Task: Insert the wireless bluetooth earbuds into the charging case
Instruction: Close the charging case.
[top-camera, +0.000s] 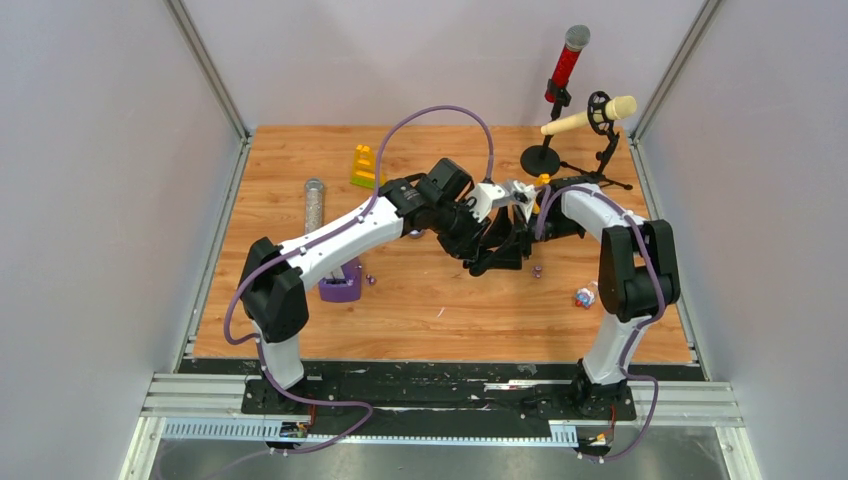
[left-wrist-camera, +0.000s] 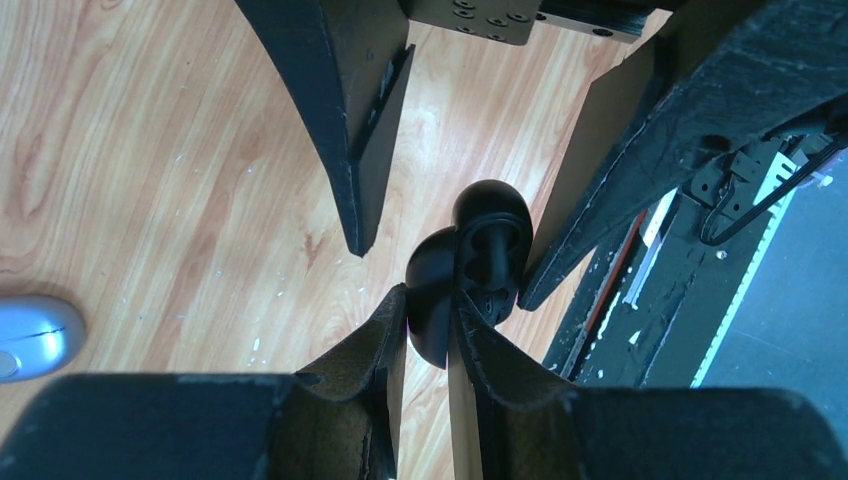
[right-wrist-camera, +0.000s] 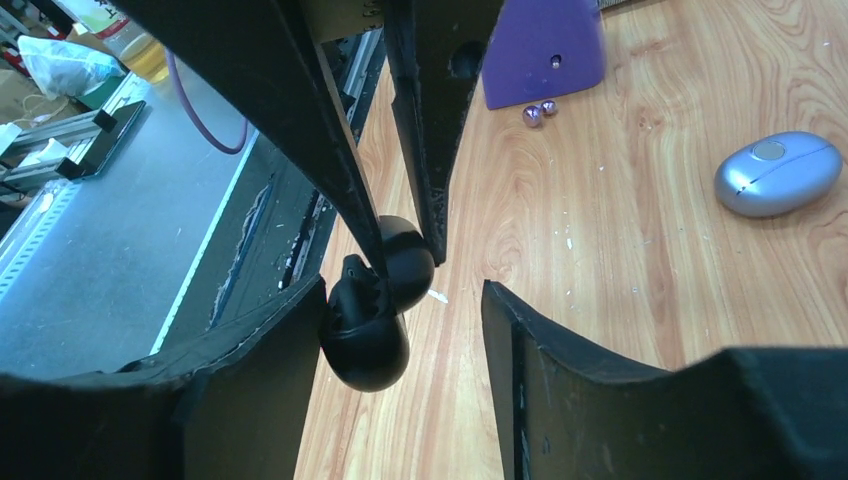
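1. Two pincers meet above the wooden counter (top-camera: 450, 320). My left pincer (left-wrist-camera: 430, 295) is squeezed shut on the little black open charging case (left-wrist-camera: 490, 215).
2. A curled black earbud (left-wrist-camera: 485, 262) seems to sit inside it; I can't be sure.
3. My right pincer (right-wrist-camera: 403, 288) is wide around the case's free end, which leans on one finger, away from the other.

Overhead view plus two wrist close-ups
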